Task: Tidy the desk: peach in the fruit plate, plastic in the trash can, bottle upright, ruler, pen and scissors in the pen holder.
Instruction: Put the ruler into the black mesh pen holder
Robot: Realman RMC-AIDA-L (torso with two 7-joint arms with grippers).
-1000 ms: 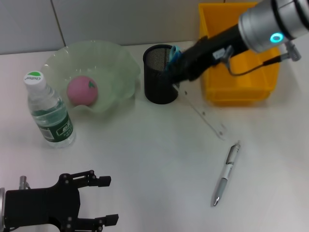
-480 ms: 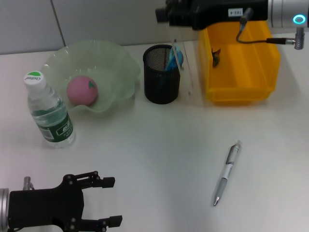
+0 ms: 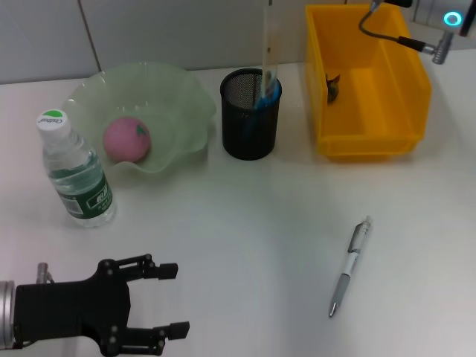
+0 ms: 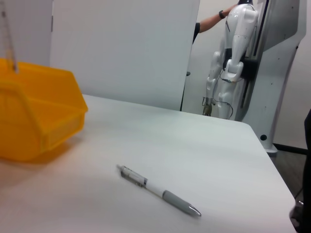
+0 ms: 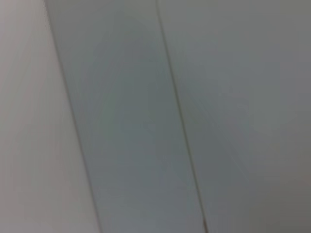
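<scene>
Near right on the worktop (image 3: 245, 223) lies your pen (image 3: 348, 266), long axis running near-to-far. Left gripper (image 3: 172, 299) waits near left, fingers spread wide, holding nothing. Right arm sits far right; its fingers you cannot tell.

We see a white counter (image 3: 245, 223) under everything, plain and matte. Behind it, a grey panelled wall (image 3: 149, 30) with a vertical seam; the right wrist view shows only more of that grey panelling (image 5: 146, 116). In the left wrist view, a white partition board (image 4: 121, 48) stands past the counter's far edge, and beyond it a white humanoid robot (image 4: 233, 58) on a stand, with someone's arm (image 4: 211, 20) reaching to its head.
</scene>
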